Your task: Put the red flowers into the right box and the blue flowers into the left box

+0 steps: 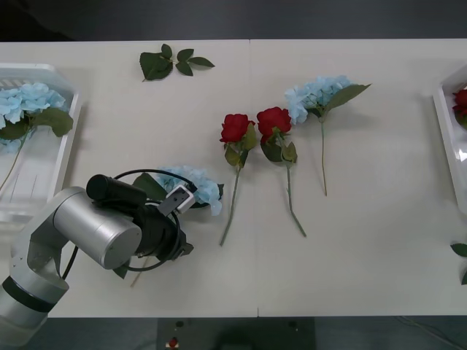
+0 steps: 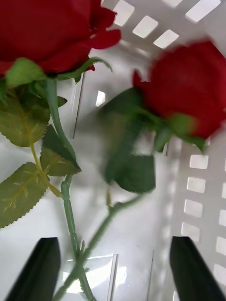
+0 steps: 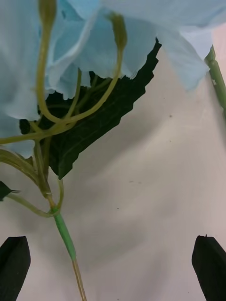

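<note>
left gripper (image 3: 113,270) low over a blue flower (image 1: 191,184) near the table's (image 1: 365,255) front-left, fingers spread wide with its stem (image 3: 65,237) between them, gripping nothing; arm hides the flower's lower half in front view. another blue flower (image 1: 25,102) lies in the left box (image 1: 67,135), a third (image 1: 315,92) plus two red flowers (image 1: 235,128) sit mid-table. right gripper (image 2: 113,270) open over the right box (image 2: 202,188), two roses (image 2: 42,33) beneath, one blurred; box cut off at front view's edge (image 1: 446,138)
</note>
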